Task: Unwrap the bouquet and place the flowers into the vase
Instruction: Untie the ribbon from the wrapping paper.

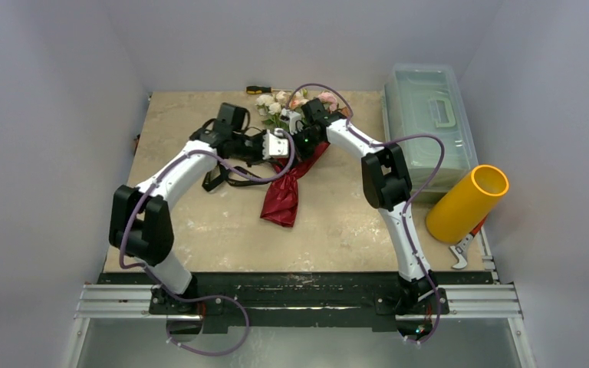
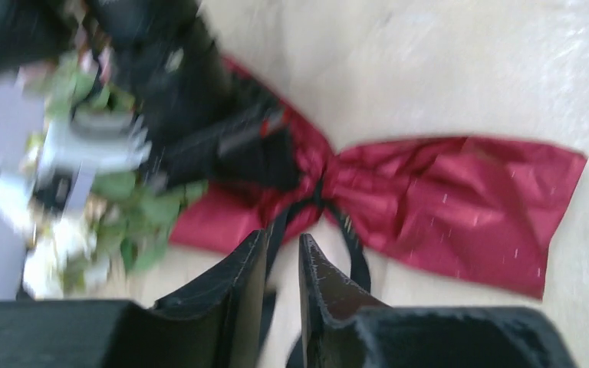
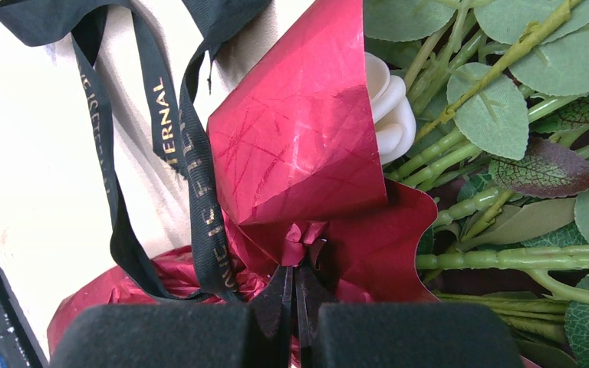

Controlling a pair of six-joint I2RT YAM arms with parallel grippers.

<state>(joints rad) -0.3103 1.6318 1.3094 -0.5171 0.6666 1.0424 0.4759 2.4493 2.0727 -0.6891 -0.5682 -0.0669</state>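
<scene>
1. The right gripper [image 3: 294, 295] has its jaws pressed together on a crumpled twist of the maroon paper [image 3: 299, 146], right at the gathered neck of the wrap.
2. The left gripper [image 2: 282, 264] has its fingers slightly parted. A strand of the black ribbon [image 2: 350, 249] runs down through the narrow gap, and nothing is clamped. This view is blurred.
3. The ribbon is looped around the pinched neck of the paper. In the right wrist view its loose loops, printed with gold lettering, lie on the table beside the wrap.
4. The bouquet [image 1: 285, 195] lies on the table [image 1: 199, 222] toward the far middle, with the left gripper just to its left and the right gripper at its neck. The paper tail fans toward the near edge.
5. The flowers [image 1: 282, 101] point toward the far edge and sit inside the wrap. A cream rose [image 3: 389, 115] and green stems [image 3: 460, 207] show past the paper's rim.
6. The vase [image 1: 464, 205] is at the table's right edge, well apart from the bouquet and just beside the near end of the clear plastic box [image 1: 428, 115]. Whether it stands or lies I cannot tell from above.
7. A white-and-red tool [image 1: 460, 253] pokes out at the vase's foot.
8. A black-and-yellow screwdriver [image 1: 258, 90] rests at the far edge, near the blooms.
</scene>
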